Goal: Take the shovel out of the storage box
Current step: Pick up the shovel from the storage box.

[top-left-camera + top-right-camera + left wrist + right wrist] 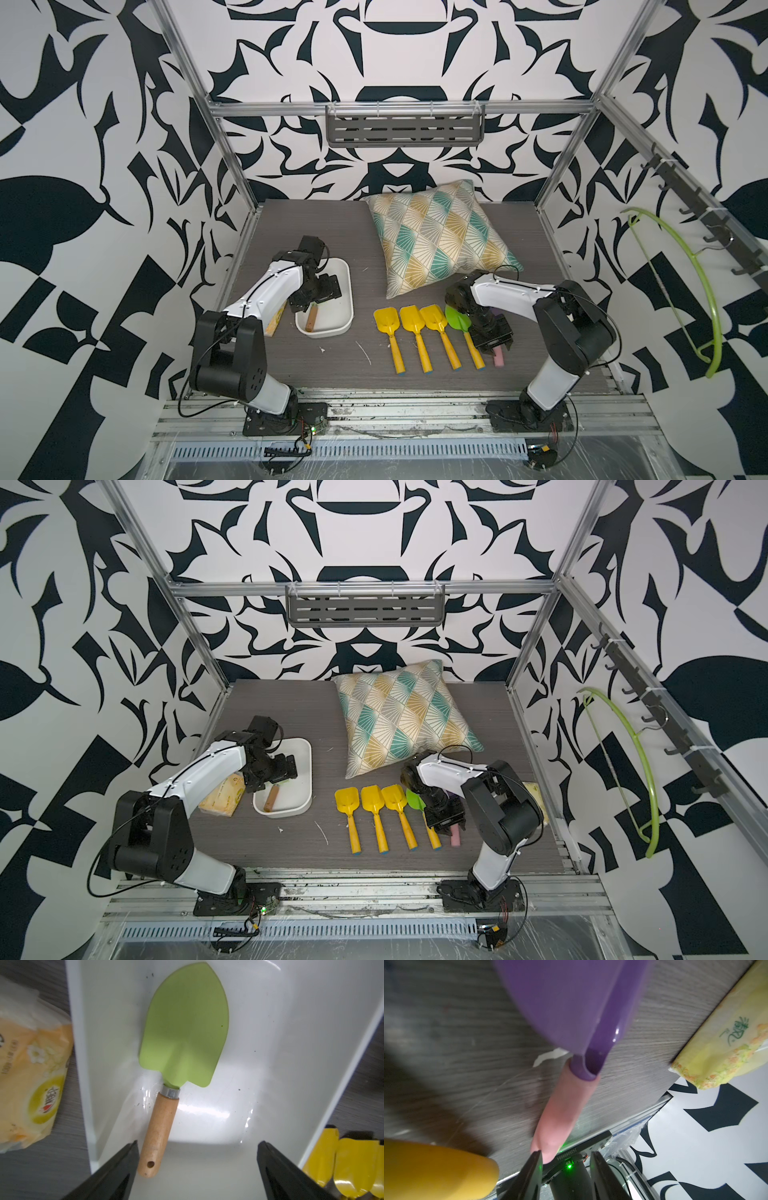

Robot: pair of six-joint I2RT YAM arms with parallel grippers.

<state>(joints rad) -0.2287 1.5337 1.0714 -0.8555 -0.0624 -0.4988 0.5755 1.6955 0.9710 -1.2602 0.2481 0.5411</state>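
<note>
Bottom centre of the right wrist view, our right gripper (565, 1154) stands slightly apart and empty beside the purple shovel (566, 1001)'s pink handle (560, 1109). Farther back, left of centre, our left gripper (199, 1144) gapes wide over the green shovel (185, 1028), which lies inside the storage box (291, 1043).

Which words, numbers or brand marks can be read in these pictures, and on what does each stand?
"JG250608004": on the black plate, upside down in the right wrist view.
Green Chinese characters on the yellow tissue pack: too stylised to read surely.
Red logo and small print beginning "100" on the orange tissue pack: blurred, not readable.
</note>
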